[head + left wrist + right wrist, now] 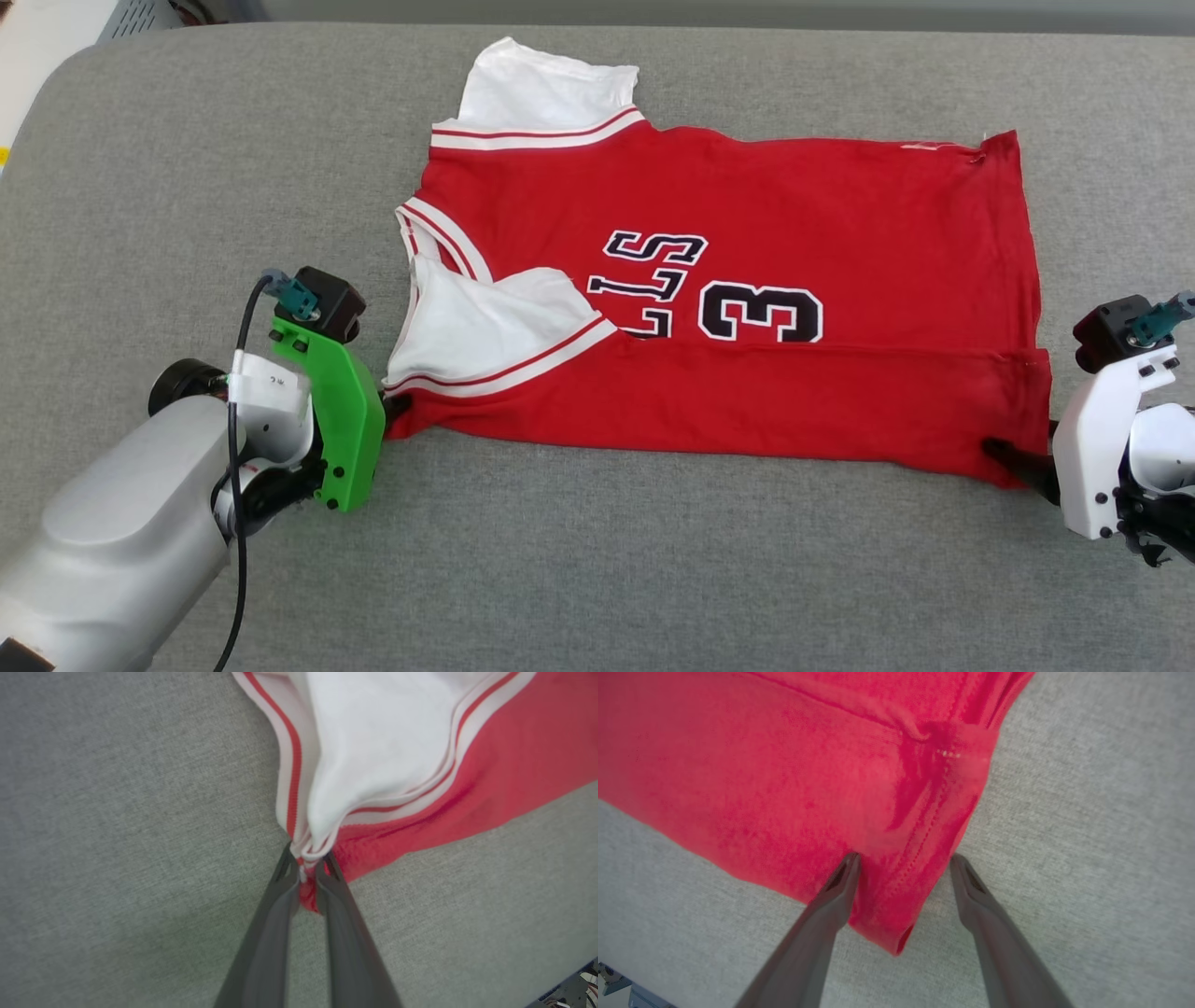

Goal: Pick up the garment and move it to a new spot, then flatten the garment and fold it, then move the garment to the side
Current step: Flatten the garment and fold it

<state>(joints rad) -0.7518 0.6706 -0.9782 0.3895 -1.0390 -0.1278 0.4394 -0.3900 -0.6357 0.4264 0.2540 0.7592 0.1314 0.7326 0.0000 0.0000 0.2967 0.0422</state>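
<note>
While the garment (747, 205) is lying spread out on the gray padded surface (597, 560), both arms are working its near long edge. Pickup and relocation are looking done. Flattening is looking mostly done too, judging by how smooth the red body is sitting.

Now the left gripper (306, 861) is pinching tight on the garment's corner right at its fingertips. Bunched striped trim and red fabric are squeezing out between the two dark fingers, with the white sleeve (373, 742) fanning out just beyond the tips.

At the opposite end, the right gripper (903, 861) is standing with fingers apart, straddling the hem corner. Red fabric is lying between the fingers, but nothing is being clamped there.

Folding is looking underway. A crease (840, 350) is running from one gripper's side toward the other, and the near strip is seeming to lie turned over the front, cutting off part of the black lettering (761, 313). The second sleeve (546, 89) is sticking out flat on the garment's side away from both grippers, not tucked in.

Left to do, as a guess:
- the right gripper closing on its corner
- both grippers carrying the near edge away from the robot for another fold
- tucking in that second sleeve
- making more folds to shrink the garment
- moving the garment to the side

No part of it is being lifted off the surface, as far as the views are showing.
</note>
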